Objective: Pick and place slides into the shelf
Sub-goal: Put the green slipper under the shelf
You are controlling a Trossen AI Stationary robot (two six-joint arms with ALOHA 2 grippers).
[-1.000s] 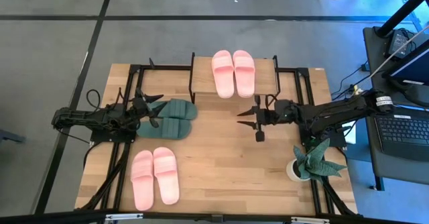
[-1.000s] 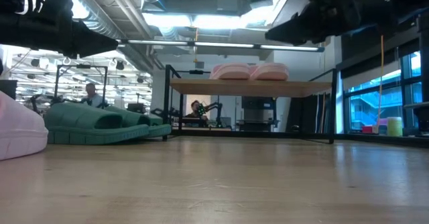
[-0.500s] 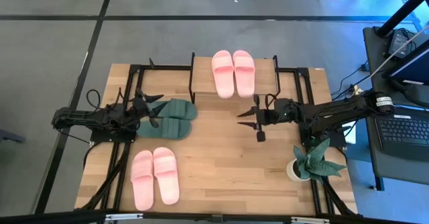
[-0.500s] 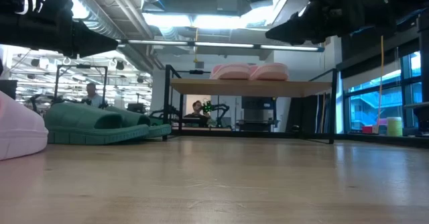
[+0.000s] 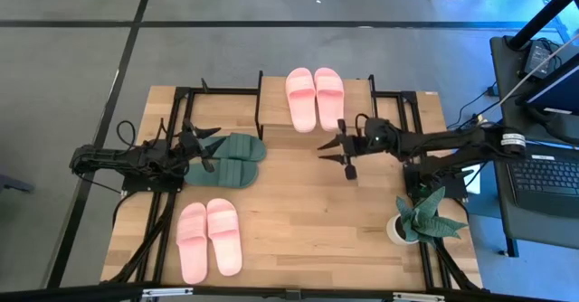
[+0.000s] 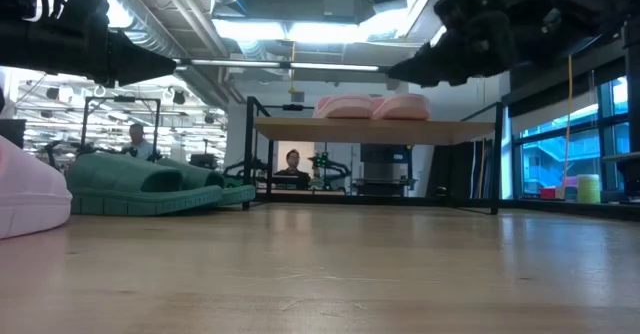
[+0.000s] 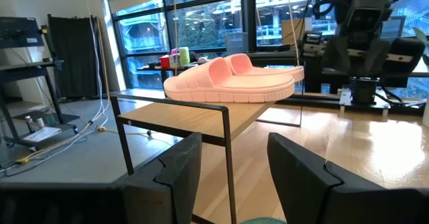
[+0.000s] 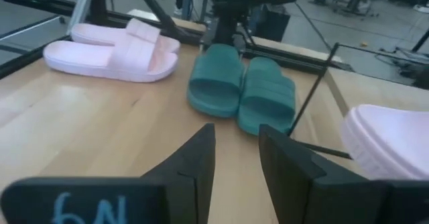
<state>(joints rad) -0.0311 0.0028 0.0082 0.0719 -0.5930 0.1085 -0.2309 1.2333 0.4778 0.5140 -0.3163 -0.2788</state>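
Wooden planks make up the tabletop (image 5: 298, 221), which stands on a grey floor and carries six slides in three pairs. One light pink pair (image 5: 315, 98) lies side by side on the top board of the shelf (image 5: 362, 94) at the table's far edge. A second pink pair (image 5: 208, 239) lies on the table near the front left. The single dark green pair (image 5: 231, 160) lies on the table at the left, its two slides touching along their sides. The left gripper (image 5: 201, 148) hangs just above the heel end of the green pair, its two fingers apart and holding nothing. The right gripper (image 5: 333, 152) hovers over bare wood just in front of the shelf, fingers parted with nothing between them. One potted plant (image 5: 423, 216) stands at the table's right front. Beyond the shelf, one person (image 6: 292, 164) shows in the low view.
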